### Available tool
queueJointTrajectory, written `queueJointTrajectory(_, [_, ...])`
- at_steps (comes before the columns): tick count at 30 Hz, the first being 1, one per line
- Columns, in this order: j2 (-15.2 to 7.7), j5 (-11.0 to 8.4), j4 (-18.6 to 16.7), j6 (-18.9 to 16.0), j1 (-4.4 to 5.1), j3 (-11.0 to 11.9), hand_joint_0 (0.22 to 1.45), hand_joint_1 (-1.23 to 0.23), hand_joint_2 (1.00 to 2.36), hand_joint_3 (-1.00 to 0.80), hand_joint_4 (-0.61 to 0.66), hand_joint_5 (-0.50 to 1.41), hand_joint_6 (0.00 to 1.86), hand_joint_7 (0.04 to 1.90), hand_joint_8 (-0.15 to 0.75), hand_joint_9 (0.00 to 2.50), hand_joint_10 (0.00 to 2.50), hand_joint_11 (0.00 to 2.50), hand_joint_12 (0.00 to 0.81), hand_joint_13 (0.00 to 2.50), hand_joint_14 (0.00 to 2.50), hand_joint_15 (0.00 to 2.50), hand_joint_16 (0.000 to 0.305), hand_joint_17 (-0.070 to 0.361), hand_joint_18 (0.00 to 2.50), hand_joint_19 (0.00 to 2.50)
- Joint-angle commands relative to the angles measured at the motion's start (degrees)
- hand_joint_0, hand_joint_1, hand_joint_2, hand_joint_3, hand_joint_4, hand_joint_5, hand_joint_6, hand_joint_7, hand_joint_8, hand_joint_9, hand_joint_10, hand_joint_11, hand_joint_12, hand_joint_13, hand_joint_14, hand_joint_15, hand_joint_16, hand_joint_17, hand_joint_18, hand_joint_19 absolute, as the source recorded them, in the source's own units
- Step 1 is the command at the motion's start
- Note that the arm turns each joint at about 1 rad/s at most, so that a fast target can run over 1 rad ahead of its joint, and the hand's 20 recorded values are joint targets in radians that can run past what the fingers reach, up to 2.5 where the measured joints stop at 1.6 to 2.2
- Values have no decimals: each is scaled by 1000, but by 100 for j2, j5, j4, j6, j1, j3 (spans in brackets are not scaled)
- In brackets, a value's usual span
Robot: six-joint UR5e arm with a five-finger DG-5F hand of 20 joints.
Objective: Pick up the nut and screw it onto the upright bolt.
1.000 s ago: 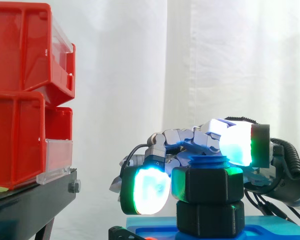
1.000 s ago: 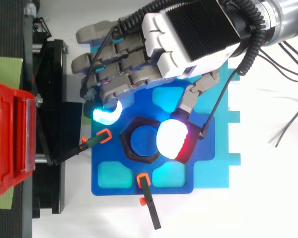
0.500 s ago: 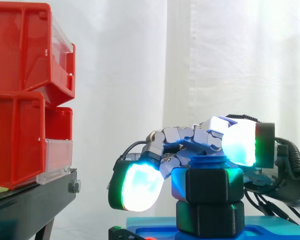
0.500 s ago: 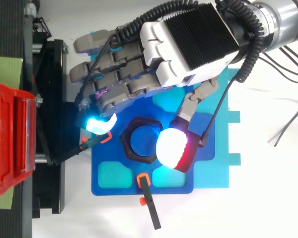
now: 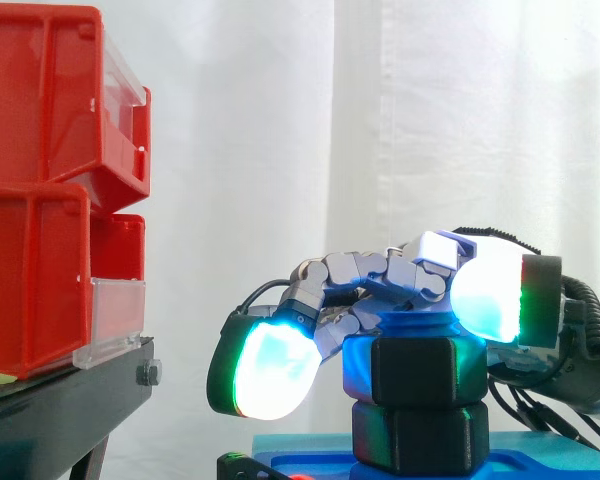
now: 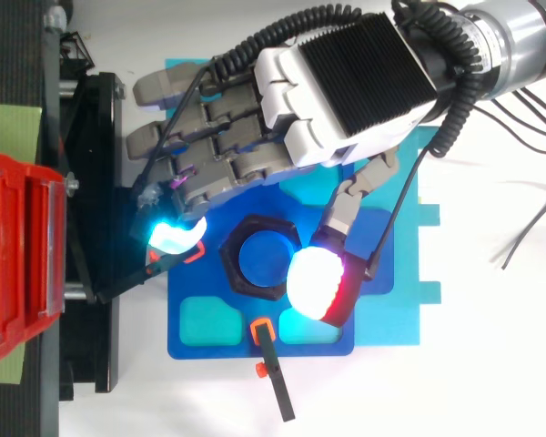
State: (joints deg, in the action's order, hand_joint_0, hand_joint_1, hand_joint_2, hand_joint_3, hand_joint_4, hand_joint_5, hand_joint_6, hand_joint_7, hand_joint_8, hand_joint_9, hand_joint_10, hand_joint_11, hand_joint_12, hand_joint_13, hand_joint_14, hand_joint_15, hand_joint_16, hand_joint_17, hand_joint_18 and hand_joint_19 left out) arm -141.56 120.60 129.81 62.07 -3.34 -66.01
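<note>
A black hex nut [image 5: 416, 370] sits on the upright blue bolt [image 6: 262, 259], above a second black hex block [image 5: 416, 440] at the bolt's foot. In the top view the nut's ring [image 6: 231, 264] surrounds the bolt's round top. My hand [image 6: 346, 77] hovers over the back of the blue fixture plate [image 6: 191, 344], open. One glowing cyan finger pad [image 6: 175, 238] hangs clear to the nut's left. The thumb pad [image 6: 317, 284] stands close beside the nut's right edge; I cannot tell if it touches. In the side view the pads [image 5: 270, 365] flank the nut.
Red bins [image 5: 40, 190] are stacked on a black stand [image 5: 70, 400] at the left. Two orange-tipped toggle clamps [image 6: 264, 333] reach onto the fixture plate's front and left edges. A thin black wire [image 6: 528, 228] lies on the white table at the right.
The fingers have spread away from the nut to the left, and the thumb pad has stayed beside the nut's right side. The nut stays on the bolt.
</note>
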Motion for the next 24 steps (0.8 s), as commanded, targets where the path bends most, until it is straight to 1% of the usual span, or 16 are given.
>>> queueJointTrajectory(1, [5,8,-8,-10,9,1,352,-207,1000,-500,251,-104,503,878,273,655,0,0,329,527,0,0,45,101,275,0])
queueJointTrajectory(4, [5,43,-8,-2,17,-8,354,-200,1000,-500,250,-103,503,878,271,656,0,0,328,525,0,0,44,100,274,0])
queueJointTrajectory(10, [93,69,18,16,17,-8,361,-194,1000,-500,251,-102,503,886,272,653,0,0,327,530,0,0,44,98,274,0])
queueJointTrajectory(16, [93,69,27,148,26,1,368,-184,1000,-500,263,-102,503,902,271,658,0,0,323,533,0,0,43,96,275,0])
queueJointTrajectory(24, [93,69,176,289,44,-8,369,-181,1000,-500,261,-100,503,911,271,662,0,0,323,534,0,0,42,96,275,0])
